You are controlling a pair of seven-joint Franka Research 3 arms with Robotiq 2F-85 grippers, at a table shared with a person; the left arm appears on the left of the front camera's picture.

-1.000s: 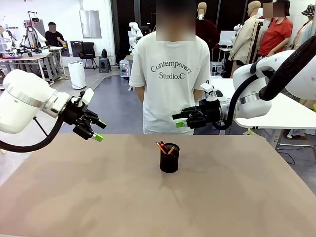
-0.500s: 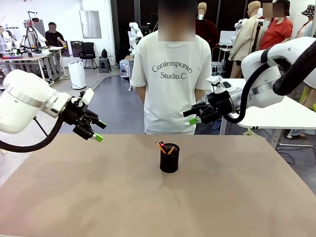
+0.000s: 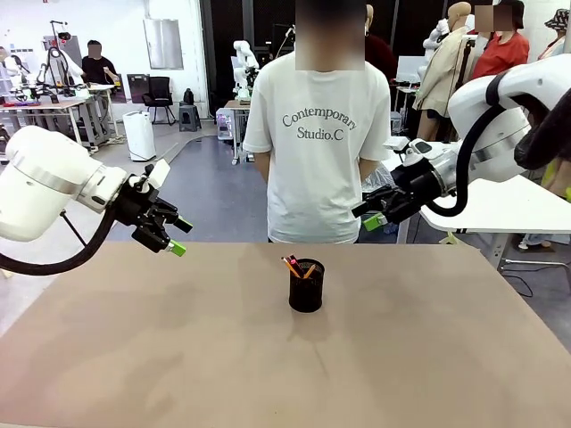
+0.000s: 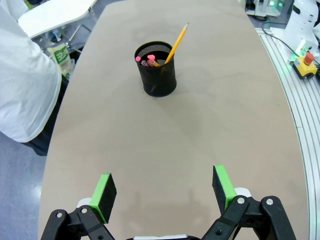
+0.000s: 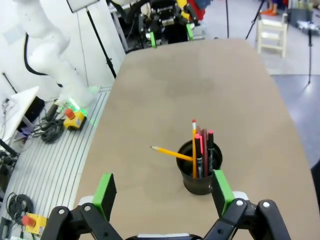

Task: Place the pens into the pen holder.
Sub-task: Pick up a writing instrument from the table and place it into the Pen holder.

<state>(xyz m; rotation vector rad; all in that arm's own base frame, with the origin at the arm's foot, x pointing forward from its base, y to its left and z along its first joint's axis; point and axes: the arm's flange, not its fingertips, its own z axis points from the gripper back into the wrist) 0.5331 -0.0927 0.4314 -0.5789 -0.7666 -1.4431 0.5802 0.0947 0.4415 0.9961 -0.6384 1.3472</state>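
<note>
The black wire-mesh pen holder (image 3: 306, 287) stands upright at the middle of the table, with the pens (image 3: 294, 266) sticking out of its top. In the left wrist view a yellow pencil (image 4: 176, 44) leans out of the holder (image 4: 157, 72) beside pink-tipped pens (image 4: 145, 61). The right wrist view shows the holder (image 5: 200, 177) with a yellow pencil (image 5: 172, 154) leaning over the rim, a pinkish-red pen (image 5: 199, 150) and a black red-tipped pen (image 5: 210, 149). My left gripper (image 3: 181, 236) (image 4: 164, 190) hangs open and empty above the table's far left. My right gripper (image 3: 366, 217) (image 5: 163, 191) is open and empty, high at the far right.
A person in a white T-shirt (image 3: 319, 134) stands at the far edge behind the holder, hands behind the back. A white table (image 3: 508, 201) stands beyond the right arm. The brown tabletop (image 3: 285, 366) is bare around the holder.
My right gripper has pulled back to the right, away from above the holder. The left arm has stayed put. The person has shifted slightly right.
</note>
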